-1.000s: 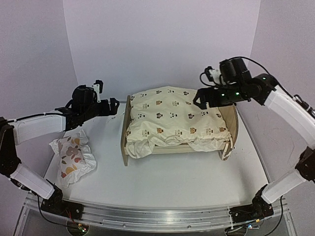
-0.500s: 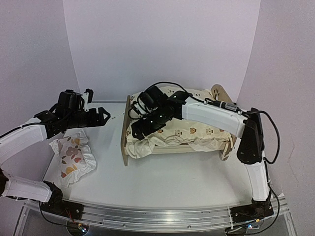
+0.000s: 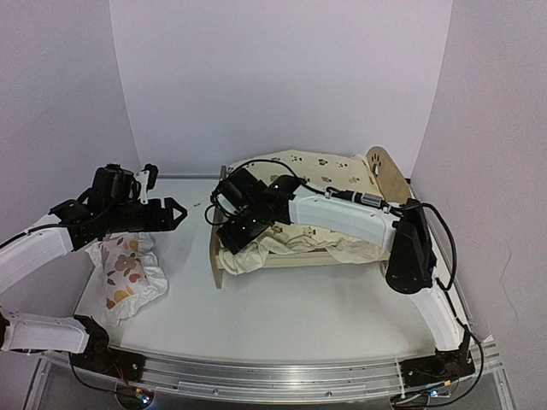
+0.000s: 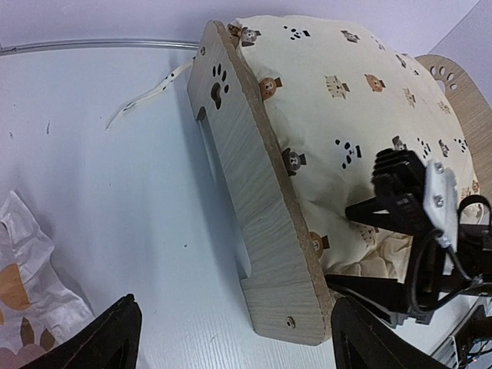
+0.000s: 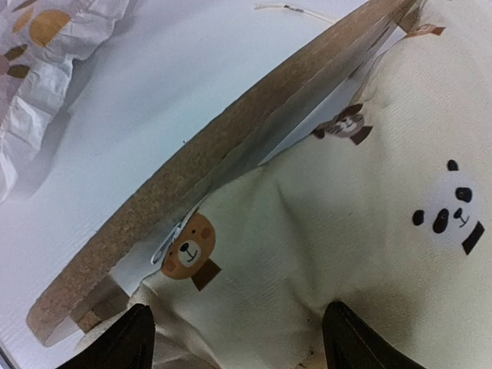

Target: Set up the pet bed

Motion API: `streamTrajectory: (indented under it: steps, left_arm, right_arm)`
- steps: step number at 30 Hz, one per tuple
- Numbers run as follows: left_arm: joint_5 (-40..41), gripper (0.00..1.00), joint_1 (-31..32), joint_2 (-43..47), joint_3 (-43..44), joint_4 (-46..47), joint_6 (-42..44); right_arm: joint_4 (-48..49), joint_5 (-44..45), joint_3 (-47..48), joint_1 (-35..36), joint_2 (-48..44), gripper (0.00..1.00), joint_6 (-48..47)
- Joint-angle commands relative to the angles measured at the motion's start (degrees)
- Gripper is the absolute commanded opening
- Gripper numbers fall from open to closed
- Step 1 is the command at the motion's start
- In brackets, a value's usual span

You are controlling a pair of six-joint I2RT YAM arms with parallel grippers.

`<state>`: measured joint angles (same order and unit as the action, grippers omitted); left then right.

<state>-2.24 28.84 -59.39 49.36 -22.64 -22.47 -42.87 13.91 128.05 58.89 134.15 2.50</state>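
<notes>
Your right tool hangs spread wide over the cushion, with fabric below and between its fingers but nothing gripped. The pet bed lies directly under it, its low end board just beyond the fingertips.

The likely trouble is that if you close here, you may pinch the cushion against that board. A pull would then drag the light frame across the bench or haul the cushion out of the bed. A loose tie trails on the bench past the board and could snag.

Your left tool is also wide open and empty, pointing at the same board from the other side. The two tools are near each other, so a careless advance could knock them together or shove the frame. The pillow lies below and behind the left tool.

The right arm stretches far across the bed, forearm low over the cushion, wrist tipped down. The left arm reaches forward, forearm roughly level, tool above the bench.
</notes>
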Motion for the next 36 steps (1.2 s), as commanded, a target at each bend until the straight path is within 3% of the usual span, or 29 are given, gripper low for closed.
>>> streamTrajectory:
  steps: [1, 3, 11, 19, 27, 36]
  left_arm:
    - [-0.97, 0.86, 0.2, 1.77, -0.25, -1.58, 0.87]
    - [-1.64, 0.86, 0.17, 1.78, -0.35, -1.44, 0.85]
    - [-3.25, 0.76, 0.21, -0.35, 1.48, -1.35, 1.23]
    - [-7.8, 0.72, 4.0, -4.27, 5.64, 1.39, 3.21]
    - [-12.32, 0.71, 10.86, -11.71, 9.82, 8.34, 5.8]
    - [-13.62, 0.71, 19.15, -21.52, 13.43, 14.73, 12.38]
  right_arm:
    - [0.16, 2.94, -0.1, 0.72, 2.98, 0.71, -1.39]
    - [0.16, 3.73, -0.25, 0.79, 3.58, 0.61, -1.63]
    - [0.47, 6.6, 5.26, 0.75, 0.27, 0.02, -5.21]
    - [3.29, 12.46, 0.59, -1.67, -10.4, 0.0, -8.29]
    - [7.44, -3.6, -13.33, -13.31, -21.33, 0.0, 2.83]
    - [7.61, -4.62, -12.9, -15.39, -21.46, 0.0, 3.64]
